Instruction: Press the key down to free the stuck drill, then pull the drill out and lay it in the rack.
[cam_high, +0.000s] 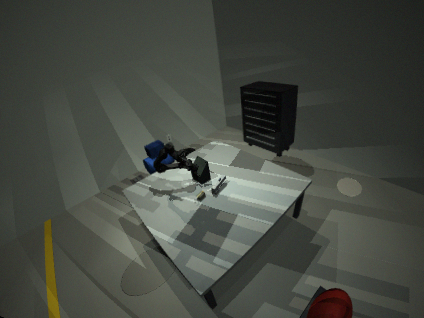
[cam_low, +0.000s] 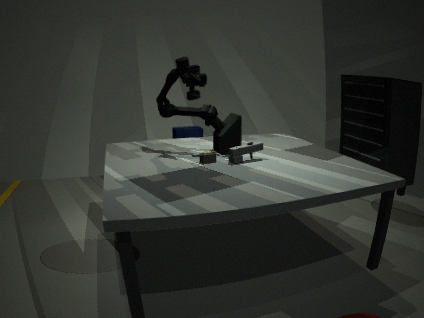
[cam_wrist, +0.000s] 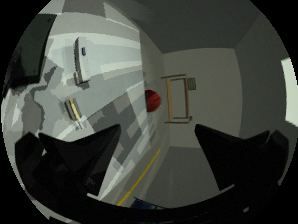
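Worktop (cam_high: 270, 200) (cam_low: 300, 195): pale, patchy light and shadow across it. Black drawer cabinet (cam_high: 270, 117) (cam_low: 380, 125) stands on the floor, past the edge joining the top view's far and right corners. Arm (cam_high: 162, 160) (cam_low: 187, 111) is folded up high, on the far-edge side in the exterior view. Dark wedge block (cam_low: 229, 135) (cam_high: 201, 170) at its foot, nearer the exterior view's far edge than the front one. Claw (cam_low: 193, 94) (cam_wrist: 158, 128) is up off the worktop, fingers wide apart, nothing between them. Grey bar piece (cam_high: 219, 185) (cam_low: 246, 149) (cam_wrist: 81, 60) sits just to the exterior view's right-edge side of the drill. Drill (cam_wrist: 74, 109): yellow strip between grey sides, well in from the front edge, in its block (cam_high: 201, 195) (cam_low: 207, 158). Can't tell if it's freed.
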